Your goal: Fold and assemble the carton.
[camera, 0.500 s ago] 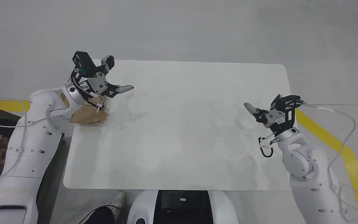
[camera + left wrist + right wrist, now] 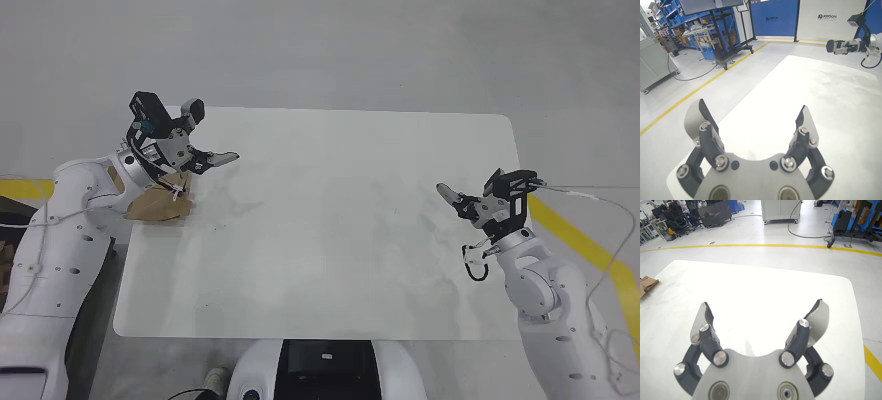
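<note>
Both grippers are spread wide and empty. The flat carton (image 2: 155, 203) lies behind the left gripper (image 2: 751, 111), under its wrist, well apart from the right gripper (image 2: 762, 306). It seems to overhang the table (image 2: 350, 250) edge, so a clumsy nudge could push it off.

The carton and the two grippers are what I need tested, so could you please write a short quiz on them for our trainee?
1. True or false: the left gripper is shut on the carton.
2. Where on the table does the carton lie? A: in its middle. B: at its edge on the left gripper's side. C: at its far right corner.
3. Fill in the missing word: the right gripper has its fingers ____ with nothing between them.

Key: 1 false; 2 B; 3 open.
</note>
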`<act>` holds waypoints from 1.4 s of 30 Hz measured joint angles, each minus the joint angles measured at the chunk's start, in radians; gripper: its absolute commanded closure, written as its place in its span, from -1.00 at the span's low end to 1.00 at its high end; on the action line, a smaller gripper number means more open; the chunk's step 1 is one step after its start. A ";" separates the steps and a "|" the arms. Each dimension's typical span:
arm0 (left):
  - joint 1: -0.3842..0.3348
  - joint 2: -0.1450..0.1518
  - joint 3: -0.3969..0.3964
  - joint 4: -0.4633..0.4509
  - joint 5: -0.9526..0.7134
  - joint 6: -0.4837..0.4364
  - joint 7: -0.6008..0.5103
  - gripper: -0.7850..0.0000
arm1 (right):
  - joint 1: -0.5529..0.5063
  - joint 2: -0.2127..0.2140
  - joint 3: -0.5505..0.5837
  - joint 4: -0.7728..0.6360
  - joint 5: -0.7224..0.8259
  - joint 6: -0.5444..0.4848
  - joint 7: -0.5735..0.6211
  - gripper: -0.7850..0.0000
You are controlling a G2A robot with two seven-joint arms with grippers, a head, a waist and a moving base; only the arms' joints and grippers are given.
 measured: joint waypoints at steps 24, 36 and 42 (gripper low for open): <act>0.135 0.034 -0.210 0.065 -0.511 0.094 -0.313 -1.00 | 0.000 0.000 0.000 0.000 0.000 0.000 0.000 -1.00; 0.239 0.056 -0.350 0.064 -0.789 0.187 -0.464 -1.00 | 0.000 0.000 0.000 0.000 0.000 0.000 0.000 -1.00; 0.239 0.056 -0.349 0.064 -0.788 0.187 -0.464 -1.00 | 0.000 0.000 0.000 0.000 0.000 0.000 0.000 -1.00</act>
